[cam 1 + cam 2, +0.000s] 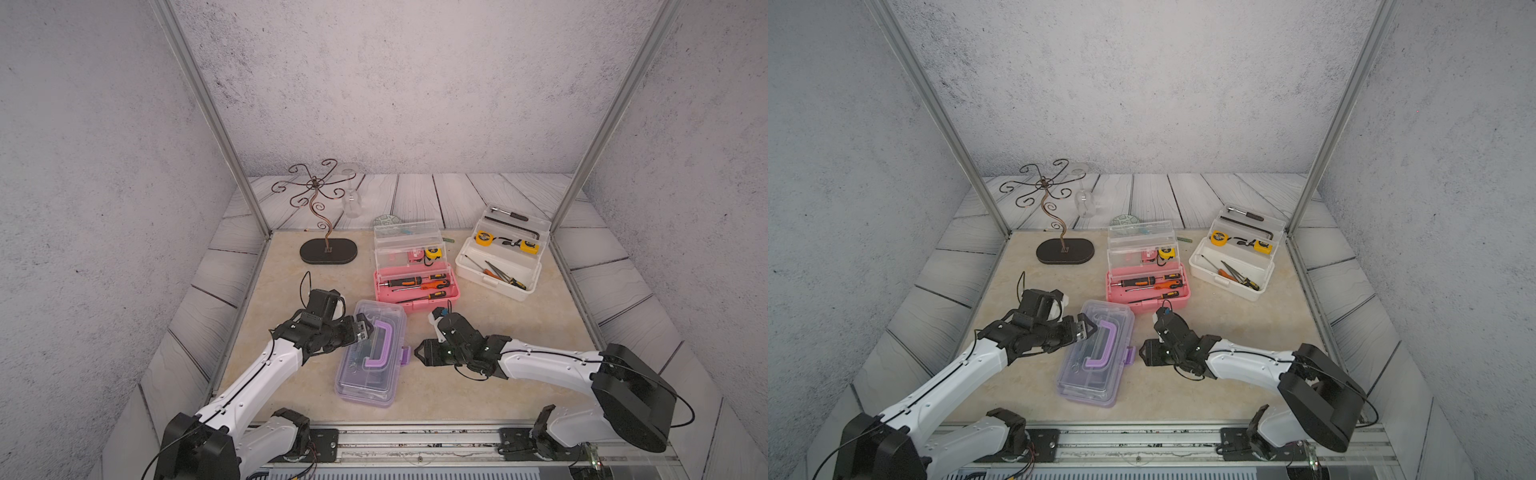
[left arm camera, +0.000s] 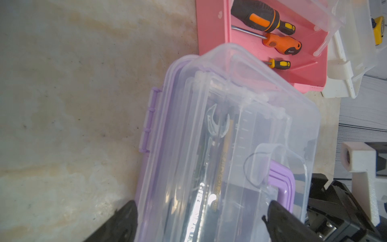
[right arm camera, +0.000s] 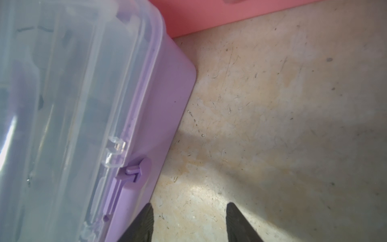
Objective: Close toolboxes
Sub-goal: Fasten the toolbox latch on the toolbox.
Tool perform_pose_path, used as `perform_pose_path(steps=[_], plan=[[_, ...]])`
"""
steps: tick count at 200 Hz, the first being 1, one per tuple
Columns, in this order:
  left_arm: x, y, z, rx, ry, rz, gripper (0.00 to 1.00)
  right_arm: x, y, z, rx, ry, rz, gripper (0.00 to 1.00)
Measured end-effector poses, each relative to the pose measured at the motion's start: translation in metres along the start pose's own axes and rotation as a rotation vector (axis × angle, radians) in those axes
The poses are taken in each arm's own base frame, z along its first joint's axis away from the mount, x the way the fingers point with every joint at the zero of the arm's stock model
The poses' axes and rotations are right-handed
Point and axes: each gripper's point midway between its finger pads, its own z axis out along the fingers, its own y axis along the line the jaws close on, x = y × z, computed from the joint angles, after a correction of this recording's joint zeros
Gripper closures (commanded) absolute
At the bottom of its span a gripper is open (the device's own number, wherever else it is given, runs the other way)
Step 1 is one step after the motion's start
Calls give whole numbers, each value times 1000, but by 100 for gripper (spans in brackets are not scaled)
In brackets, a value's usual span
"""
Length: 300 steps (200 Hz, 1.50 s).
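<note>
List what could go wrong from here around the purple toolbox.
1. The latch sticks out sideways and looks unsnapped. The right gripper, fingers apart over the table, may shove the purple toolbox sideways instead of snapping it, since the open left gripper above it grips nothing.
2. The pink toolbox stands open just behind it, so a sliding purple toolbox could bump it.

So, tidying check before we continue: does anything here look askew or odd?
The purple toolbox lies slanted on the table, lid down, but its latch juts outward, seemingly unfastened. Nothing looks spilled or broken.
</note>
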Motion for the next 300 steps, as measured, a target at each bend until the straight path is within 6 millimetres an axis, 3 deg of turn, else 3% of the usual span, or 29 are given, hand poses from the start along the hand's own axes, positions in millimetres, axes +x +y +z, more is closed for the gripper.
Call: perform_pose_path(steps=[119, 168, 300], plan=[[0, -1, 1, 7, 3, 0, 4, -12, 33, 4, -133, 1, -22, 47], [0, -2, 3, 20, -3, -8, 4, -13, 49, 9, -220, 15, 10, 56], [-14, 8, 12, 62, -122, -78, 8, -13, 61, 25, -422, 37, 170, 57]])
